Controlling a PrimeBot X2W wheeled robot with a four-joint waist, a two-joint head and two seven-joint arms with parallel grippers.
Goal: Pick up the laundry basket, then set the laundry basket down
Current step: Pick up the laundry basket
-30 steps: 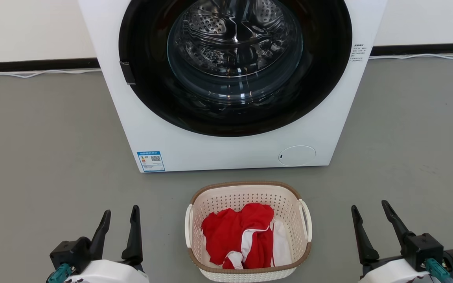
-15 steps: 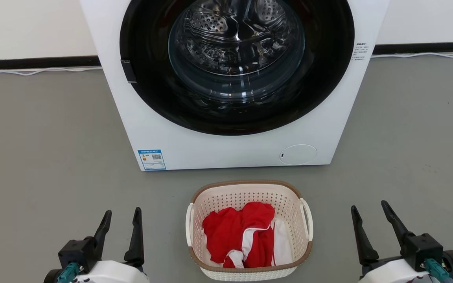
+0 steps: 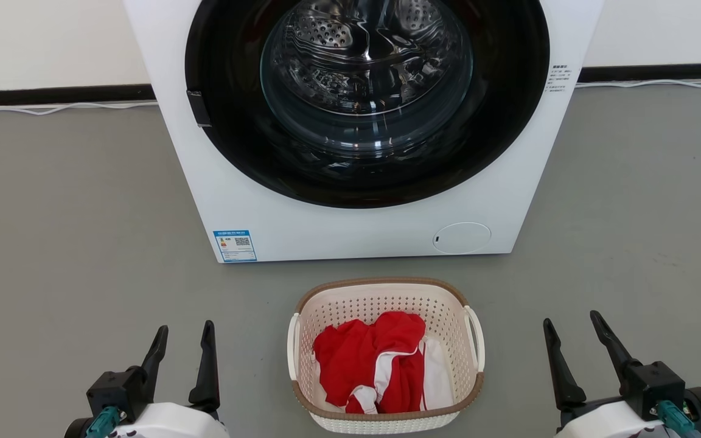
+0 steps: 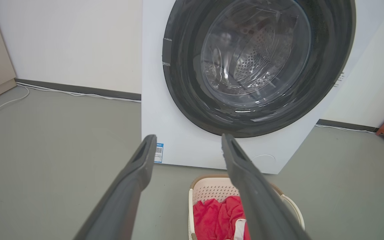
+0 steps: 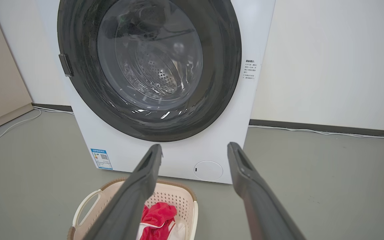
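Though drifted slightly in the last second, still flanking basket (image 3: 381, 304) with left gripper (image 3: 185, 328) and right gripper (image 3: 571, 317), both spread and empty. Sits on floor (image 3: 83, 213) just before washer (image 3: 350, 237). No lift begun; handles (image 3: 291, 347) untouched.

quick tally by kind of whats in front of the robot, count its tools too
washing machine: 1
laundry basket: 1
clothes pile, red and white, in the basket: 1
tools: 2, left tool and right tool, both open
total: 5
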